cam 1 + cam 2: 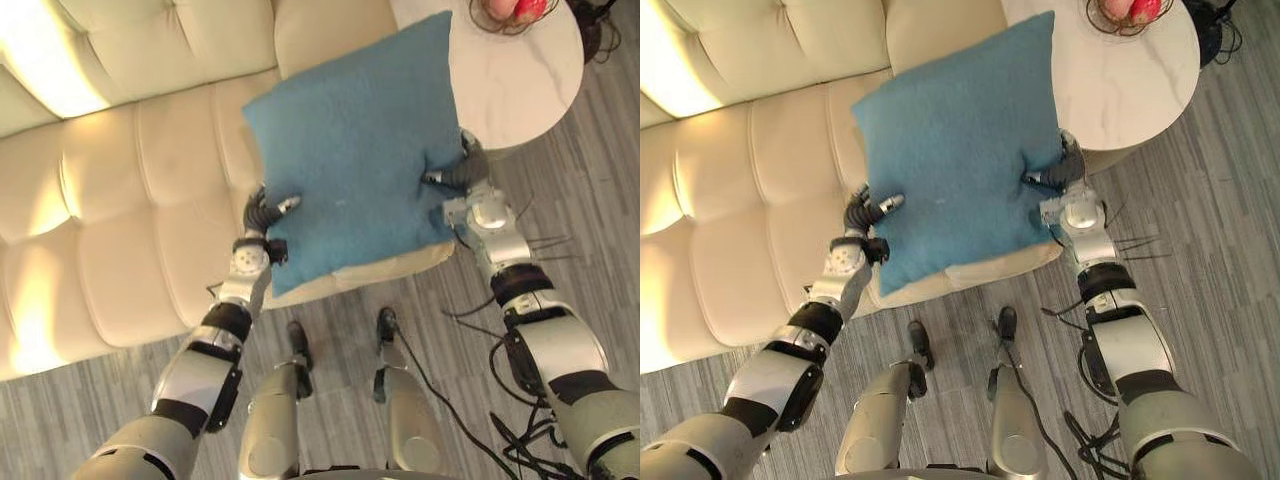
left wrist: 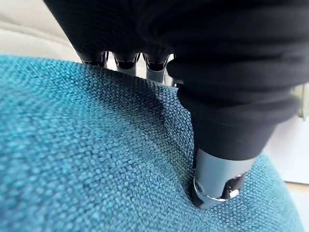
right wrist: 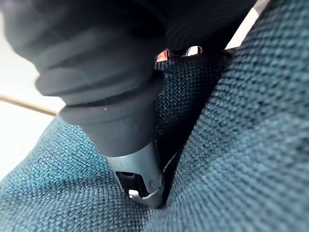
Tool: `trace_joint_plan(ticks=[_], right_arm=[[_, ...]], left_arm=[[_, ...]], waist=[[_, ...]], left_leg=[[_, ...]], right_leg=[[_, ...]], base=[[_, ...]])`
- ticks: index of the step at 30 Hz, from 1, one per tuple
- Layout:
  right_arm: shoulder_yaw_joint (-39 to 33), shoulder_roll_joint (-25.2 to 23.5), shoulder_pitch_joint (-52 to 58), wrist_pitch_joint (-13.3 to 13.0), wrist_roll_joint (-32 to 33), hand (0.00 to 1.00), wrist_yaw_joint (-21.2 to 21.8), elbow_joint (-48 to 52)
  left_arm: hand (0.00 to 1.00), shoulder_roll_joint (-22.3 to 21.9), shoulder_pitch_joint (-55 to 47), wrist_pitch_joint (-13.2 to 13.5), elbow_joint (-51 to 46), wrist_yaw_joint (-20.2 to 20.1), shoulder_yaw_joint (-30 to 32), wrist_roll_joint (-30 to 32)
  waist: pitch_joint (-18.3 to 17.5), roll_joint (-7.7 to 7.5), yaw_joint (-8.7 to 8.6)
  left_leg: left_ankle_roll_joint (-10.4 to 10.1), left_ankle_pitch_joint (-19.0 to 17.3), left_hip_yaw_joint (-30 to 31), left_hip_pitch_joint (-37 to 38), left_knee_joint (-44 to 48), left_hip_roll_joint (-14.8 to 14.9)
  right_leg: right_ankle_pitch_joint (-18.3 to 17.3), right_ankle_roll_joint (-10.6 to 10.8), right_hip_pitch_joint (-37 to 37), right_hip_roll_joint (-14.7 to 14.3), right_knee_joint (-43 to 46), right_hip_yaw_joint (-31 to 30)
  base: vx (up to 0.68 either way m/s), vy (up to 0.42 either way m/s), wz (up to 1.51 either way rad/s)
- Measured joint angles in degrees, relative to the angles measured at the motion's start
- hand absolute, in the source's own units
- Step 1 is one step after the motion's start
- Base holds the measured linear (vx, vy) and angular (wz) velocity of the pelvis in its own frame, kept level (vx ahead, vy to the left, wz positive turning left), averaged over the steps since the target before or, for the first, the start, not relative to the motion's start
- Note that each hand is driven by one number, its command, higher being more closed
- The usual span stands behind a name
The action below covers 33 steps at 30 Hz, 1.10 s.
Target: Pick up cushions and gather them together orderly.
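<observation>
Centre frame, the blue cushion hangs over the cream sofa, the left hand and the right hand each pinching an opposite edge; shallow thumb grips could let it slip.

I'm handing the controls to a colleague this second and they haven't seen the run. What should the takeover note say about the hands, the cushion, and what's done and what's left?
Left hand: pinching the blue cushion at its left edge, thumb on top.
Right hand: pinching the cushion's right edge the same way.
Cushion: held between both hands over the end of the cream sofa, beside the round table.
Done: one cushion is picked up.
Left: set it down neatly on the sofa, then gather any others next to it.
</observation>
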<state>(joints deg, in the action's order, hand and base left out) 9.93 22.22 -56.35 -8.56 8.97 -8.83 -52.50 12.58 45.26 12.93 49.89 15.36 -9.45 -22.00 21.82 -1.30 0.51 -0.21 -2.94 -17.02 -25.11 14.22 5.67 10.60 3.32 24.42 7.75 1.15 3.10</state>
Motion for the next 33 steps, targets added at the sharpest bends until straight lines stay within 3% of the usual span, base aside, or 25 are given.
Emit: trace_joint_plan(ticks=[4, 9, 12, 17, 21, 23, 25, 28, 29, 30, 32, 33], right_arm=[[1.42, -0.31, 2.48, -0.03, 0.1, 1.0, -0.23, 6.16], [1.29, -0.93, 14.72, -0.14, 0.17, 1.0, -1.09, 19.4], [-1.69, -4.28, 28.71, -0.15, -0.03, 1.0, -1.19, 32.99], [-3.21, -7.56, 41.53, -0.38, -0.06, 1.0, -0.98, 46.68], [-2.5, -11.3, 50.56, -1.62, -0.2, 1.0, 1.39, 52.07], [-1.78, -11.38, 53.52, -2.35, -0.64, 1.0, 1.73, 52.84], [-1.62, -11.44, 54.79, -2.49, -1.45, 1.0, 1.72, 53.62], [-1.66, -11.55, 55.61, -2.8, -2.89, 1.0, 1.69, 53.61], [-1.66, -12.11, 56.28, -3.0, -3.12, 1.0, 1.61, 53.6], [-1.58, -12.64, 57.03, -3.21, -4.2, 1.0, 1.55, 53.54], [-1.08, -12.39, 56.62, -3.58, -5.09, 1.0, 1.53, 53.3], [-0.94, -11.85, 55.9, -3.65, -5.1, 1.0, 1.53, 53.28]], left_arm=[[1.0, 1.0, -0.35, 0.22, -5.41, 1.57, 0.0, -0.17], [1.0, 2.25, -7.3, 1.14, -19.96, 2.44, -0.1, -0.07], [1.0, 2.05, -19.35, 1.47, -32.56, 2.48, -1.27, 0.22], [1.0, 0.1, -33.72, 2.18, -42.5, 1.96, -1.6, 0.22], [1.0, -1.4, -47.25, 2.42, -48.24, 0.11, -1.55, 0.22], [1.0, -2.43, -51.72, 3.2, -49.87, -0.63, -1.57, 0.4], [1.0, -2.95, -52.26, 3.31, -49.86, -1.1, -1.58, 0.49], [1.0, -2.8, -52.15, 3.31, -49.83, -1.69, -1.59, 0.95], [1.0, -2.61, -51.92, 3.27, -49.6, -1.75, -1.59, 1.37], [1.0, -2.56, -52.33, 3.28, -49.52, -1.76, -1.59, 1.41], [1.0, -2.54, -53.13, 3.31, -49.43, -1.75, -1.56, 1.4], [1.0, -2.77, -53.12, 3.36, -49.41, -1.73, -1.54, 1.4]], waist=[[0.7, -0.13, 0.0], [0.67, -0.15, -0.42], [0.56, -0.17, -1.39], [0.19, -0.19, -1.39], [-6.46, -0.2, -0.79], [-8.68, -0.13, 0.28], [-9.16, -0.09, -0.03], [-9.42, -0.23, -0.18], [-9.53, -0.49, -0.97], [-10.14, -1.18, -1.24], [-12.01, -1.77, 0.35], [-12.59, -0.89, 1.12]], left_leg=[[-0.76, 1.13, 0.94, -0.29, -0.73, 0.49], [-1.34, 1.79, 1.13, 1.46, -2.35, 0.75], [-1.4, 1.75, 0.99, 5.83, -4.51, 0.69], [-1.42, 1.74, 0.38, 10.72, -6.45, 0.47], [-1.8, 1.92, -0.47, 14.7, -9.66, 0.02], [-2.11, 1.71, -0.57, 17.57, -10.17, 0.07], [-2.14, 1.68, 0.88, 18.65, -9.41, -0.01], [-1.62, 1.62, 3.48, 18.66, -8.1, 0.02], [-1.4, 1.61, 6.28, 17.96, -6.52, -0.61], [-1.53, 1.88, 9.18, 17.38, -4.82, -1.61], [-1.6, 1.93, 11.67, 12.76, -1.18, -2.27], [-2.63, 2.7, 13.16, 10.01, -0.39, -1.64]], right_leg=[[-0.04, -0.04, -0.01, -0.87, -0.76, -0.09], [-0.03, -0.04, -1.4, -1.37, -1.4, -0.09], [-0.07, -0.01, -5.48, -1.65, -2.71, -0.36], [-0.24, 0.16, -9.49, -1.81, -3.53, -1.57], [-2.11, 0.84, -11.77, -1.66, -3.72, -2.2], [-3.86, 0.93, -13.38, -1.73, -1.72, -2.17], [-7.23, 1.23, -12.84, -1.33, 4.46, -1.42], [-12.15, 4.1, -11.08, -0.29, 15.28, -4.17], [-18.42, 2.12, -9.59, 0.34, 27.27, -7.46], [-21.56, 3.04, -10.29, 0.35, 34.48, -9.86], [-25.02, 2.94, -11.55, -0.51, 32.03, -12.46], [-25.8, 3.2, -12.04, -1.21, 27.67, -12.02]], base=[[-0.08, -0.066, 0.03], [-0.02, -0.052, 0.0], [0.07, -0.018, -0.02], [0.04, -0.007, -0.06], [0.03, -0.003, -0.06], [0.03, 0.002, -0.05], [-0.01, 0.02, 0.33], [-0.08, -0.007, 0.68], [-0.03, -0.118, 1.37], [0.0, -0.143, 1.38], [-0.04, -0.189, 0.92], [-0.15, -0.25, 0.72]])
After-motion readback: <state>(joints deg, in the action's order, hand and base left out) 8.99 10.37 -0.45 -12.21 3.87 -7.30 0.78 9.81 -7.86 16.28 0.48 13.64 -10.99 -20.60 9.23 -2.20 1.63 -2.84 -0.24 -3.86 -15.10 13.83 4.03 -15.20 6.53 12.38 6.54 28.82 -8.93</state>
